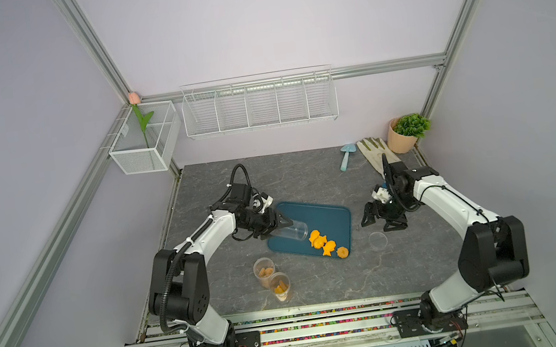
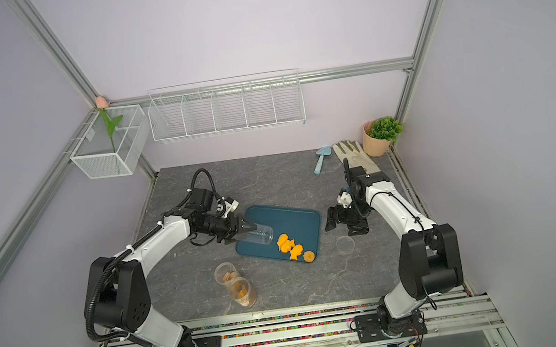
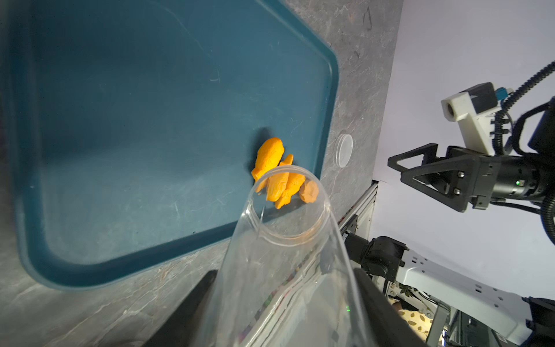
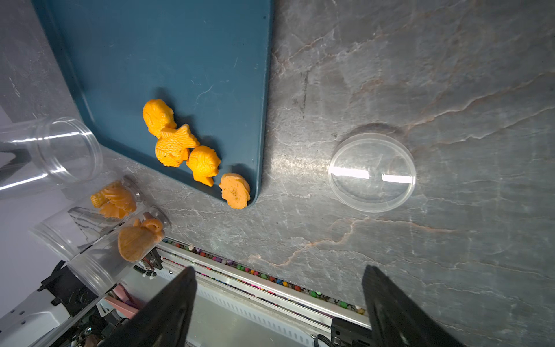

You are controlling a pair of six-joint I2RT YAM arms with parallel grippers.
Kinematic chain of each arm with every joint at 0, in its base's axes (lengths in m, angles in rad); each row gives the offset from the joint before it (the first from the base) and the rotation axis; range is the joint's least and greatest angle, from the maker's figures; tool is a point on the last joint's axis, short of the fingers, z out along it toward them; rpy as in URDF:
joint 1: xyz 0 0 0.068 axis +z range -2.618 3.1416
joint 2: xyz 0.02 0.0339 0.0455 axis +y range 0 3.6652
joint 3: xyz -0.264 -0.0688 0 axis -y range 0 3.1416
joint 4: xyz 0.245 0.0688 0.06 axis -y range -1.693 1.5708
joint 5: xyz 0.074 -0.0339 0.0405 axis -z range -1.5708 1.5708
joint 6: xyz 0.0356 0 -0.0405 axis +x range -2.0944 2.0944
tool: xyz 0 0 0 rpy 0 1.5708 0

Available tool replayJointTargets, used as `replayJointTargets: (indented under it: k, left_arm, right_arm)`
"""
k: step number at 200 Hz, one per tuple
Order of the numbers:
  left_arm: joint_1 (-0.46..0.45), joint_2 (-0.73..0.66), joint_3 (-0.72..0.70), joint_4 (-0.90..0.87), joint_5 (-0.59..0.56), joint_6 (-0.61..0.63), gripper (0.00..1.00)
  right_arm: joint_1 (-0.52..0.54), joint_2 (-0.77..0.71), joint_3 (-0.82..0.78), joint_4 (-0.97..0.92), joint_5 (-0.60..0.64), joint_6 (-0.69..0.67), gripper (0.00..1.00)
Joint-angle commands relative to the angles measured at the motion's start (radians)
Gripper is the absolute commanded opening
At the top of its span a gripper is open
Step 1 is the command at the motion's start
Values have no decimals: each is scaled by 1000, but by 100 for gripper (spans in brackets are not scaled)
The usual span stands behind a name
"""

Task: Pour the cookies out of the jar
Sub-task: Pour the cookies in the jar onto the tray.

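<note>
My left gripper (image 1: 280, 227) (image 2: 245, 230) (image 3: 285, 315) is shut on a clear jar (image 1: 292, 232) (image 2: 260, 236) (image 3: 288, 270) (image 4: 51, 153). The jar is tipped onto its side over the teal tray (image 1: 328, 211) (image 2: 292, 216) (image 3: 135, 105) (image 4: 165, 45), mouth toward the tray's near right corner. No cookie shows inside it. Several bright orange cookies (image 1: 323, 242) (image 2: 291, 246) (image 3: 270, 156) (image 4: 174, 144) lie on the tray just past the mouth. To the right of the tray, my right gripper (image 1: 381, 223) (image 2: 345, 226) (image 4: 280, 270) hangs open and holds nothing.
A clear lid (image 1: 378, 240) (image 2: 345, 244) (image 3: 344, 150) (image 4: 372, 172) lies on the table right of the tray. Two more clear jars (image 1: 272, 279) (image 2: 235, 283) (image 4: 99, 216) holding cookies stand in front of the tray. Trowel (image 1: 346, 157), glove (image 1: 375, 155) and potted plant (image 1: 405, 133) sit at the back right.
</note>
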Motion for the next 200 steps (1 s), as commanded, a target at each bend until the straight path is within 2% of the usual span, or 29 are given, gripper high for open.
replayJointTargets:
  k: [1,92,200]
  left_arm:
    - [0,-26,12,-30,10,32,64]
    - [3,-87,-9,58,141,-75,64]
    - [4,-139,-67,164,225,-172,64]
  right_arm:
    - [12,7,-1,8,-22,2,88]
    - [20,-17,-5,33,-40,34,88]
    - [20,-80,3,122,-155,144,88]
